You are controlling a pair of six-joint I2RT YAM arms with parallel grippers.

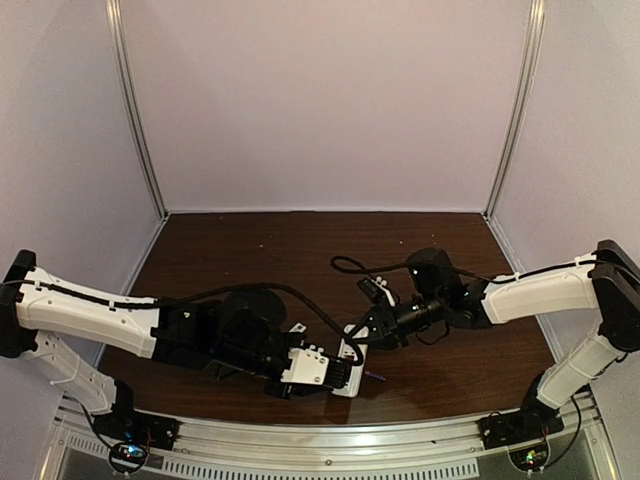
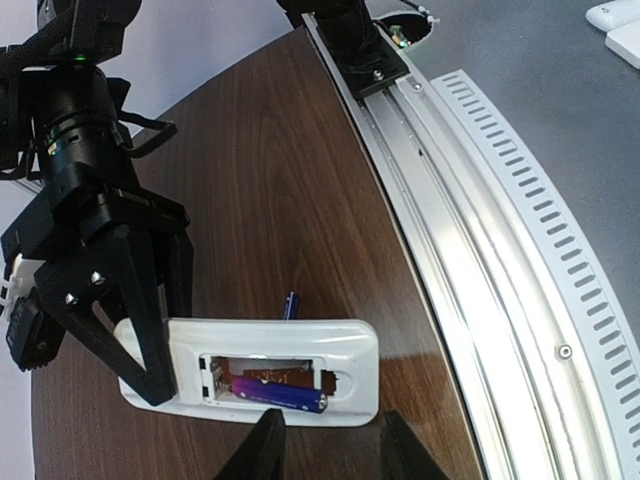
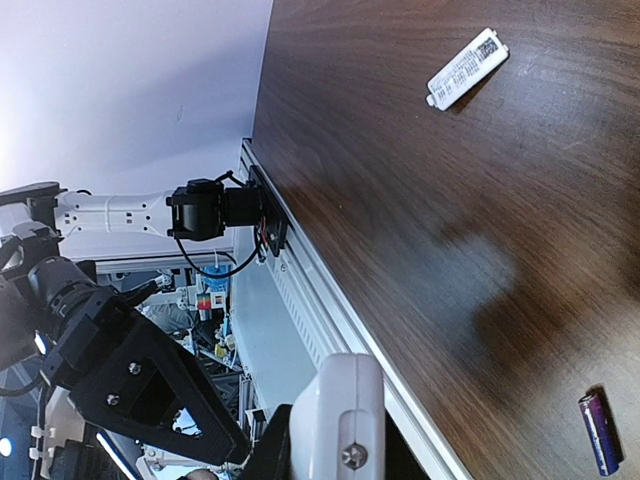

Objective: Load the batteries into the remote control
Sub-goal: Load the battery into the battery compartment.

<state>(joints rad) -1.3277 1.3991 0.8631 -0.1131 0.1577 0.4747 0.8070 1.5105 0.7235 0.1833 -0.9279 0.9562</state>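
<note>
The remote control is a slim white bar with its recessed compartment facing up. One bluish-purple battery lies in the compartment's near slot, with reddish-brown showing beside it. A second battery lies on the table just behind the remote, seen too in the right wrist view. My right gripper is shut on the remote's far end; the right wrist view shows the remote edge-on between its jaws. My left gripper is just short of the remote's near edge, fingers apart with nothing between them.
A small printed white cover piece lies on the dark wooden table, far from the remote. The table's metal rail runs close along the remote's near end. From above, both grippers meet near the table's front middle around the remote.
</note>
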